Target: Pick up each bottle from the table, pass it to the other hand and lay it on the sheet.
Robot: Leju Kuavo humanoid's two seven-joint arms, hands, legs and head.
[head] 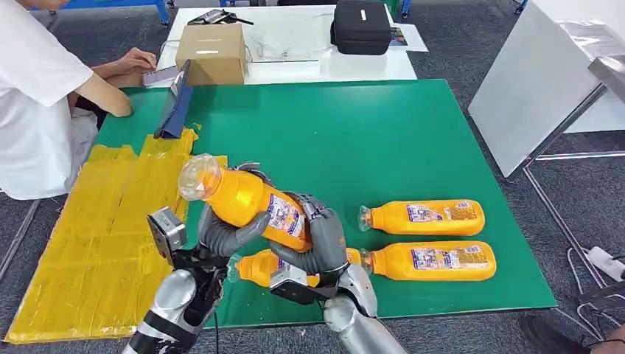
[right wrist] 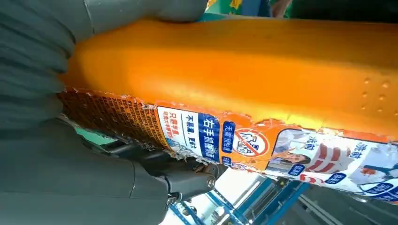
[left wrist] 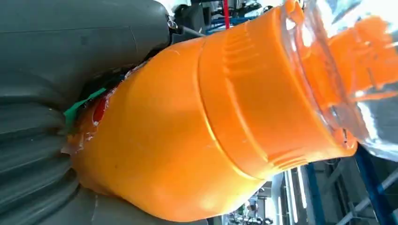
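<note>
Both hands [head: 276,240] gripping raised bottle [head: 243,198] — table edge [head: 413,308] near

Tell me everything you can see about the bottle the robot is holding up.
The held bottle is orange plastic with a clear cap and a torn printed label. It is tilted, cap end up and towards the yellow sheet, raised above the green table. Both the left hand and the right hand grip it.

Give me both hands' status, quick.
Left hand: holding the raised orange bottle near its neck end.
Right hand: gripping the same bottle at its labelled end.
</note>
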